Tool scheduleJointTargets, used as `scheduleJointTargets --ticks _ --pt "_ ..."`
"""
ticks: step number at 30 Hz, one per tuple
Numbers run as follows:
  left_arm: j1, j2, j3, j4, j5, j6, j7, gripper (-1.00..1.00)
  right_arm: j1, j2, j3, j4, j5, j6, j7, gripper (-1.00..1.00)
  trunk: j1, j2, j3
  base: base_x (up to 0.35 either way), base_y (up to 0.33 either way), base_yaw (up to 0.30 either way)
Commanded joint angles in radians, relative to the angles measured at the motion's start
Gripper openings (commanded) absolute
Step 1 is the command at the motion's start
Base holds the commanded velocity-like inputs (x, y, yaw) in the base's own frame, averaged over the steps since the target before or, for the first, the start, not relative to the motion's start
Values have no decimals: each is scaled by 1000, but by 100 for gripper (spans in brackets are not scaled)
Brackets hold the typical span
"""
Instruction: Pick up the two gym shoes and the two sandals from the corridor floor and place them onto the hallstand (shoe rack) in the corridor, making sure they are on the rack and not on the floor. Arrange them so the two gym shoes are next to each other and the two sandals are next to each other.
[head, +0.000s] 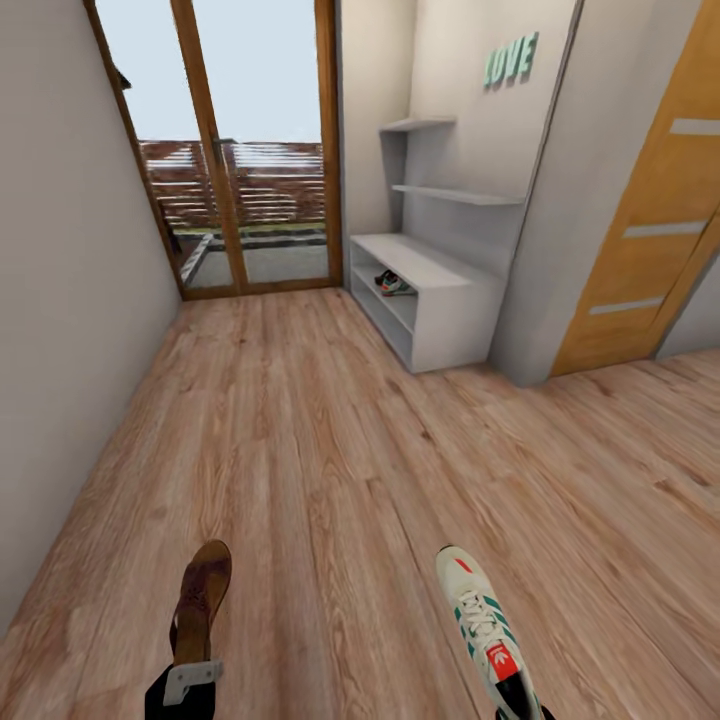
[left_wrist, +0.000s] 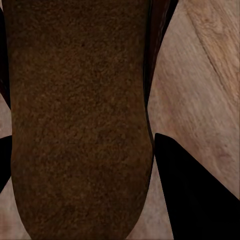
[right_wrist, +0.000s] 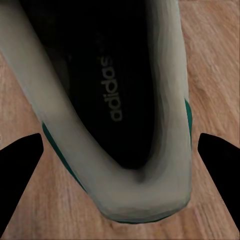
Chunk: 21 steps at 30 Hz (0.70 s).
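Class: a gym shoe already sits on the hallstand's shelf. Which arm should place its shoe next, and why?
Probably the right: its gripper holds the other gym shoe, on the hallstand's side, matching the one shelved. The left gripper holds a sandal.

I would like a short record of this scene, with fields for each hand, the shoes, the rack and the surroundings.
left hand: at the heel of a brown sandal, fingers on both sides of it; grip not certain
right hand: fingers on both sides of a white gym shoe's heel, a gap visible; grip not certain
gym shoe in head view: toe pointing ahead
hallstand: another gym shoe on an open shelf
corridor floor: wood planks
surroundings: glass door ahead, wooden door right
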Motion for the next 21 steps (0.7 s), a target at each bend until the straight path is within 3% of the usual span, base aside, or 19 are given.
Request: scheduleJointTargets --ticks 1,21 --pt "-1 1 -8 0 1 -2 9 -100 -1 1 -8 -1 3 -4 9 -100 0 0 -1 339 0 151" --pt "-1 2 -7 0 3 -2 9 -100 -1 0 -8 -2 6 -5 14 -100 0 0 0 336 23 14"
